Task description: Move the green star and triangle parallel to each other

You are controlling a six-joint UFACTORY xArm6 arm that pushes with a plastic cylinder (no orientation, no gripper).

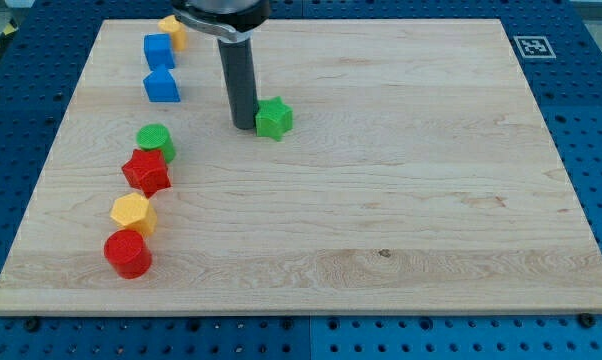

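Along the view's left side of the wooden board (pixel 381 210) a loose column of blocks runs from bottom to top. Lowest is a red cylinder (pixel 128 253). Just above it, and touching or nearly so, lies a yellow block (pixel 133 212) with a faceted shape that I cannot name exactly. Above that is a red star (pixel 147 172), and a green cylinder (pixel 155 140) sits against its upper edge.

Higher up, well apart from those four, is a blue block (pixel 162 85) that looks wedge-like or triangular, though I cannot be sure. A blue cube (pixel 159 49) stands just above it. A yellow-orange block (pixel 173 30) sits at the cube's upper right, at the board's top edge, its shape unclear.

Further right, the dark rod comes down from the view's top. My tip (pixel 243 125) rests on the board just left of the green star (pixel 274 118), touching it or nearly so. There is no claw on this arm, so nothing is gripped. The green star lies in the upper middle of the board, well right of the blue blocks.

A square marker (pixel 530 45) sits at the board's top right corner.
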